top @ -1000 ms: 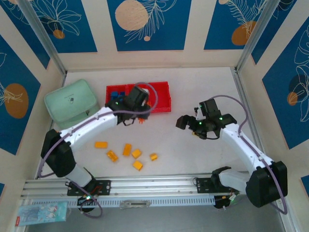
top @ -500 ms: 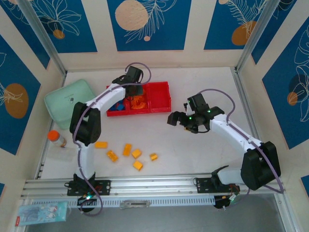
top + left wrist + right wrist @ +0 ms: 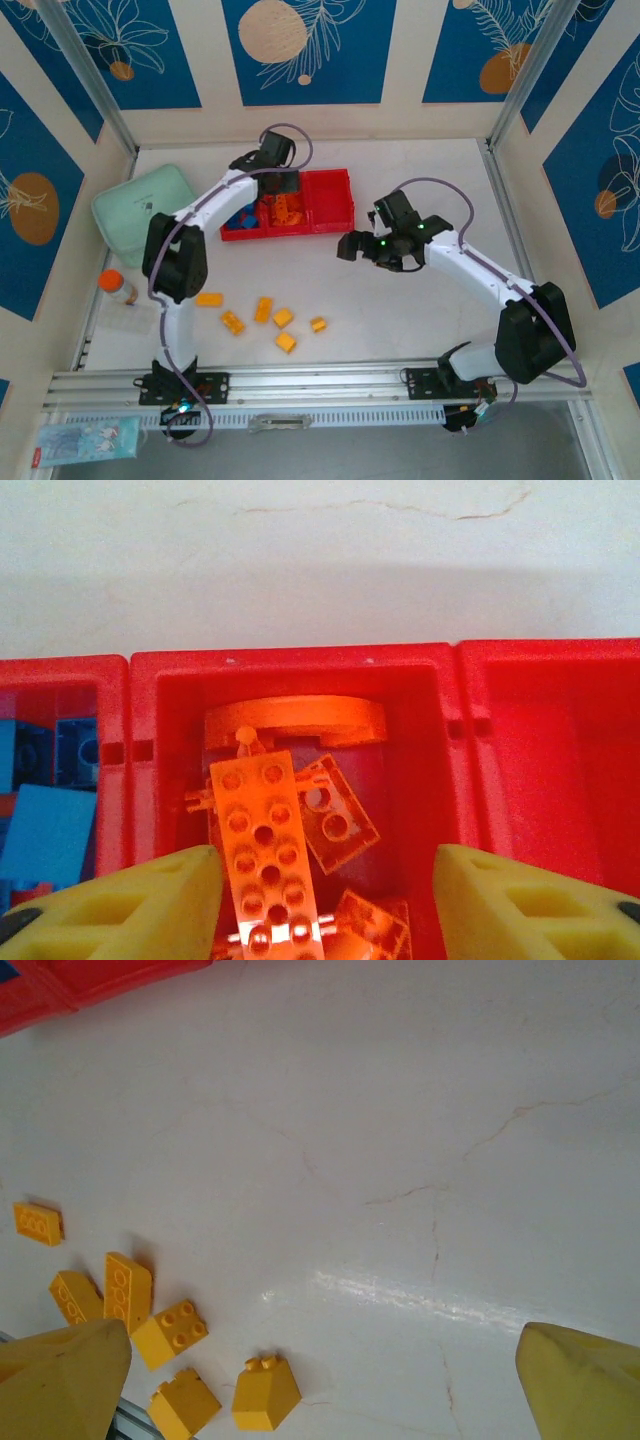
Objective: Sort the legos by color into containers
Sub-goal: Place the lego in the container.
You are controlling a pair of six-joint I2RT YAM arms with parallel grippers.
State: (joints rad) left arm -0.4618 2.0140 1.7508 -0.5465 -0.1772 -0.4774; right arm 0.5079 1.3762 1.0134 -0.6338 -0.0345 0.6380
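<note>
Tray (image 3: 335, 205): plain bright red.
Orange bricks (image 3: 262, 845), middle compartment: some look translucent.
Blue bricks (image 3: 45, 832), left compartment.
Yellow bricks (image 3: 128, 1290), loose on the table.
Table (image 3: 400, 310): off-white, with faint hairline cracks.
Lidded box (image 3: 145, 212): mint green.
Walls (image 3: 300, 50): cream with deep blue panels, white leaf outlines and peach-orange discs.
Finger pads (image 3: 130, 905): pale yellow.
Arms (image 3: 480, 275): white with black joints.

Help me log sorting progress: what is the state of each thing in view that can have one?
Left compartment, holds blue bricks.
Middle compartment, holds orange bricks.
Right compartment, empty.
Yellow bricks, loose on the table, unsorted.
Left gripper, open, empty, over the orange bricks.
Right gripper, open, empty, above the table.
Green box, lid shut.
</note>
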